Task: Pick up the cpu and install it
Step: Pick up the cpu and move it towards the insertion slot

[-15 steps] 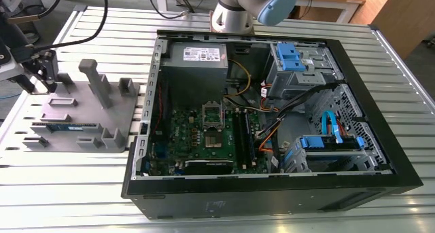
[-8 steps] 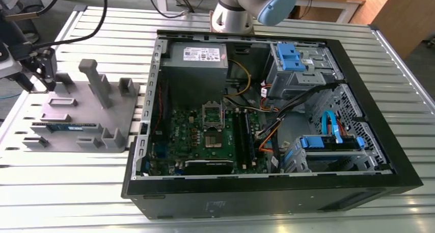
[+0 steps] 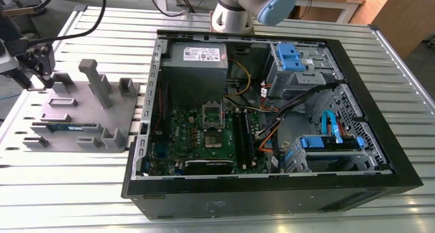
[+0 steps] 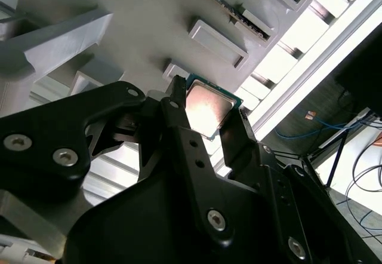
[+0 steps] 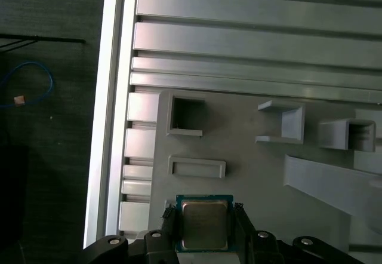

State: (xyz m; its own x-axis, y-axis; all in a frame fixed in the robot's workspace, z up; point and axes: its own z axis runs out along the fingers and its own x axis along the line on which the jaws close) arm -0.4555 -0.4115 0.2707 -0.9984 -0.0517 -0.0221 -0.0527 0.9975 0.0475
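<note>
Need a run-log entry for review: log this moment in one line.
claw: shut on cpu | place: over holder | install: not yet done

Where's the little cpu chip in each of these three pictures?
Exterior view: too small to tell; the gripper hangs over the holder's end at the exterior view's left.
First wrist view: the cpu, held in the gripper.
Second wrist view: the cpu likewise, its metal top showing.
Shared landmark: the holder.
</note>
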